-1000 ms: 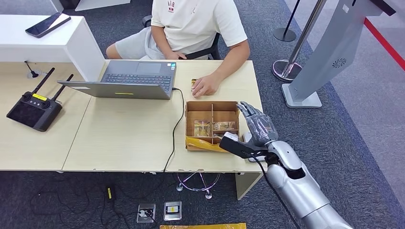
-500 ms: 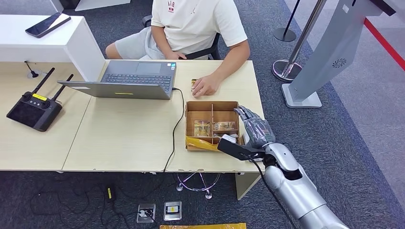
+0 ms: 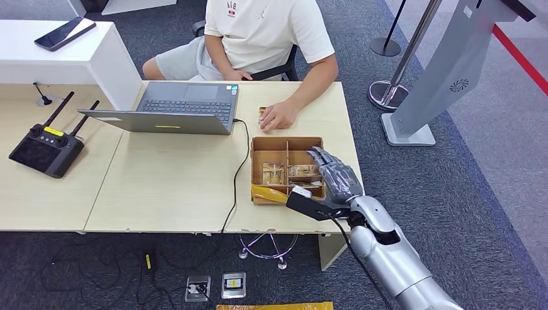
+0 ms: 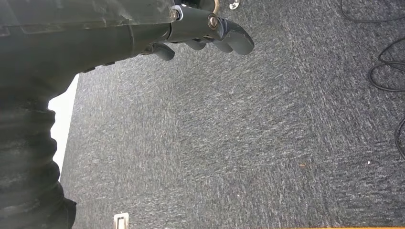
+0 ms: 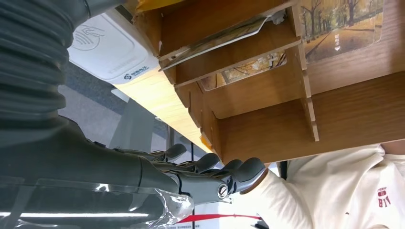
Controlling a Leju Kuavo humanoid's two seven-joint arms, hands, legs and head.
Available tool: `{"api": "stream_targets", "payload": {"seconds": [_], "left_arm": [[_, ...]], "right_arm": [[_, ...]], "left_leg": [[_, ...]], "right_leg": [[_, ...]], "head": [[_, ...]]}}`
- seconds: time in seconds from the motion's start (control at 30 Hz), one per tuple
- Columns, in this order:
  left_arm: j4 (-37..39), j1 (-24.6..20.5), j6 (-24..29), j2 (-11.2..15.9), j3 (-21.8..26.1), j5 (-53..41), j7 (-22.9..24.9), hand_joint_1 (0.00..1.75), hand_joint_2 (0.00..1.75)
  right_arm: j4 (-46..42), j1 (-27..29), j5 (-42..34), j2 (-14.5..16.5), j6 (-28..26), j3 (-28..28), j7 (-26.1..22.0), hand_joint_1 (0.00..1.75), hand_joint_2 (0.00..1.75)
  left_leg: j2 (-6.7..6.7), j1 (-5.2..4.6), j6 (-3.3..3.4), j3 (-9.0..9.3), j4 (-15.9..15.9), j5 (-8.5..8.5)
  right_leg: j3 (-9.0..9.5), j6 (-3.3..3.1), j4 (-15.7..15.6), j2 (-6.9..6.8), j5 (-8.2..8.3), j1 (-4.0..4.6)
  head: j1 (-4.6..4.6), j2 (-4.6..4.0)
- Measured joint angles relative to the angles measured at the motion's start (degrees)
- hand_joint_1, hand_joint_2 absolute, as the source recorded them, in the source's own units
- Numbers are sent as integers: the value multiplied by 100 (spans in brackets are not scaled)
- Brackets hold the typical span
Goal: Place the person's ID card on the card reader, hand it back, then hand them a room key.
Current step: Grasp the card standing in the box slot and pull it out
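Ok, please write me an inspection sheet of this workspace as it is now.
Surface: light wooden desk.
Job's things: cardboard divided box holding picture cards; white card reader beside the box; person's hand rests on a small card.
Clutter: laptop, black remote controller, phone.
Hands: right hand over the box's right edge, holding nothing; left hand hangs over the carpet.
Cables: laptop cable; floor wires.
Surroundings: stanchion post, grey kiosk.
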Motion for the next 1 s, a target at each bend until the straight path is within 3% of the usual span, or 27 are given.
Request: {"api": "stream_targets", "payload": {"seconds": [0.5,0.63,1.0], "left_arm": [[0,-7,-2,0,-66,-3,0,0,175],[0,-8,-1,0,-102,2,0,0,175],[0,-7,-2,0,-109,5,0,0,175]], "right_arm": [[292,-61,-31,160,-73,81,-69,0,175],[367,-110,-71,169,-138,108,-67,165,175],[520,-161,-222,168,-216,111,-67,156,175]], "left_leg": [[0,0,0,0,0,0],[0,0,0,0,0,0],[0,0,0,1,0,0]], "right_leg": [[-1,0,0,0,0,0],[0,0,0,0,0,0],[-1,0,0,1,0,0]], "head": [[1,0],[0,0],[1,0]]}}
